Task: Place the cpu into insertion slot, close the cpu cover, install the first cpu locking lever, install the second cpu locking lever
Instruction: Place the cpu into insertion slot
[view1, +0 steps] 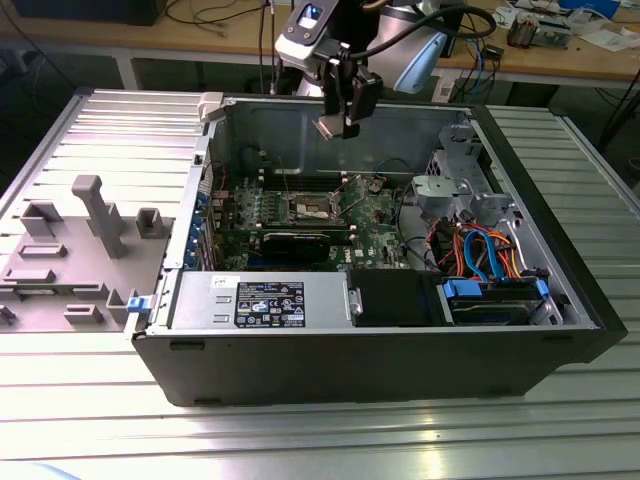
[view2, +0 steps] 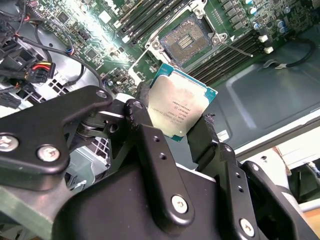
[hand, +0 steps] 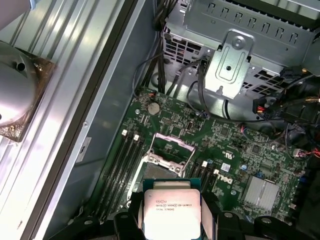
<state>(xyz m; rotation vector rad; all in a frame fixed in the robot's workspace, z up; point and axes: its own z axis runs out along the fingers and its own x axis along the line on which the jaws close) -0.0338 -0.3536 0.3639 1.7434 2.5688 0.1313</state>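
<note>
My gripper (view1: 342, 122) hangs above the open computer case, shut on the cpu (view1: 330, 128), a small square chip with a dull silver top. In both wrist views the cpu (view2: 180, 110) (hand: 171, 210) sits between the black fingers (view2: 142, 127), clamped at its two side edges. The insertion slot (view1: 310, 207) (view2: 187, 42) (hand: 162, 169) lies on the green motherboard well below the chip, with its contact field bare. The cpu cover (hand: 175, 137) stands raised at the socket's far edge. Chip and socket are clearly apart.
Memory slots (view2: 235, 50) flank the socket. A long black card (view1: 300, 240) lies just in front of it. A metal drive cage (hand: 235, 60) and bundled cables (view1: 480, 250) fill the exterior view's right. A power supply (view1: 260, 300) runs along the case front. Grey fixtures (view1: 90, 215) stand outside.
</note>
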